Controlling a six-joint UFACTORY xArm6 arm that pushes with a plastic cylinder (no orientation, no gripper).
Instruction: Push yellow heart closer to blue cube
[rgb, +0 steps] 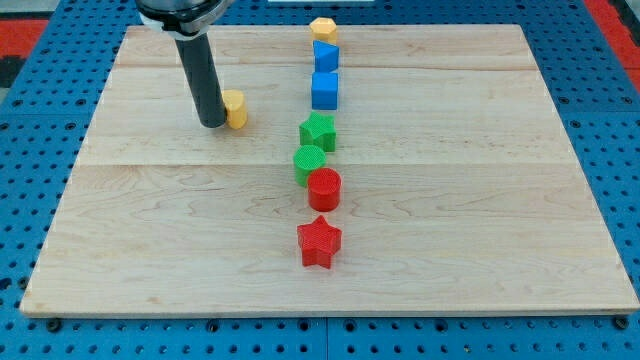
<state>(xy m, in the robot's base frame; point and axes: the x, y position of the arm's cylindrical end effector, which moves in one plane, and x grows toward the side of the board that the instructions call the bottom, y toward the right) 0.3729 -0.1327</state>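
Note:
The yellow heart (235, 108) lies on the wooden board at the upper left of middle. My tip (213, 123) stands just left of it, touching or nearly touching its left side. The blue cube (325, 90) sits to the right of the heart, in a column of blocks near the board's middle. A second blue block (326, 55) stands just above the cube, and a yellow hexagon block (323, 29) is at the top edge.
Below the blue cube the column continues: a green star (318, 131), a green round block (309, 163), a red cylinder (324, 188) and a red star (319, 242). The wooden board (480, 200) lies on a blue pegboard table.

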